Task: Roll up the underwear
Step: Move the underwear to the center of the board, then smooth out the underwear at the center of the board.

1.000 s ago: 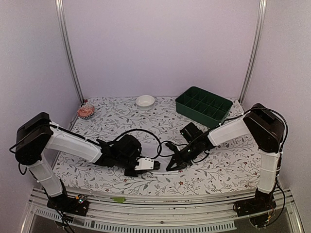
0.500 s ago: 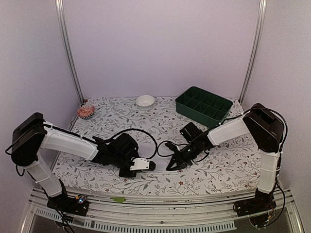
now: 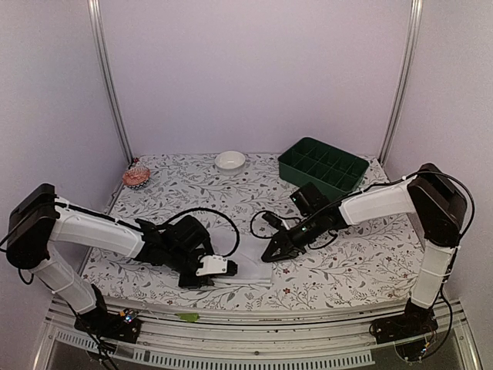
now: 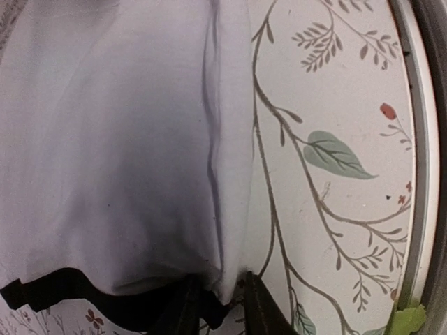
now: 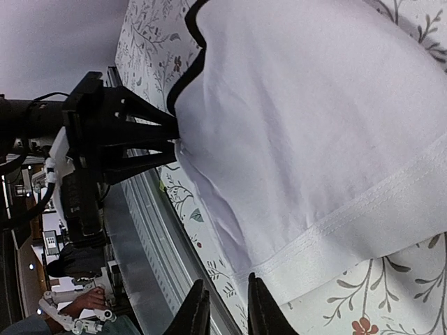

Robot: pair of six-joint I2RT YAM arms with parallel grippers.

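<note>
The underwear (image 3: 250, 274) lies flat and white on the flowered table near its front edge, between my two grippers. In the left wrist view the underwear (image 4: 126, 139) fills the left and middle of the frame, black trim along its bottom edge. My left gripper (image 4: 220, 307) stands slightly open, a corner of the fabric loose between its fingers; from above the left gripper (image 3: 233, 267) sits at the cloth's left end. In the right wrist view the stitched hem of the underwear (image 5: 314, 125) lies just beside my right gripper (image 5: 225, 307), which is narrowly open and empty. From above the right gripper (image 3: 266, 257) is over the cloth's right end.
A green compartment tray (image 3: 323, 168) stands at the back right. A small white bowl (image 3: 229, 159) and a pinkish object (image 3: 136, 176) sit at the back. The table's metal front rail (image 5: 150, 230) runs close beside the cloth. Black cables loop between the arms.
The right gripper has gone from shut to slightly open. The left arm has drawn back toward the near left and the right arm has shifted away; the underwear now lies spread flat.
</note>
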